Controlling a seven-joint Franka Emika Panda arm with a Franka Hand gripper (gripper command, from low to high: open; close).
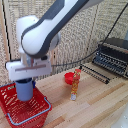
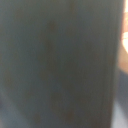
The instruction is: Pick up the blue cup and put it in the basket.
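While the cup hangs over the basket, these lines go from the near things to the far ones.

Receptacle: the red lattice basket (image 1: 22,107) with a blue-grey rim stands at the near corner of the table (image 1: 95,100), at the exterior view's left.
Blue cup: the muted-blue cup (image 1: 24,90) hangs upright under the gripper (image 1: 24,79), above the inside of the basket, its base about level with the rim.
Jaws: they seem closed on the top of the cup, since the cup hangs free; the fingers themselves are not visible, so I judge this only.
Risk: the cup is nearer to the far side of the basket. If it is released with a tilt, I think it may hit the rim or bounce out.
Middle: a small red bowl (image 1: 68,77) and an orange bottle (image 1: 75,85) stand well apart from the basket.
Far: a dark toaster oven (image 1: 112,56) with a rack in front.
Hidden: the wrist view is filled by a blurred blue-grey surface (image 2: 57,65), probably the cup wall; the basket's near corner is cut off.
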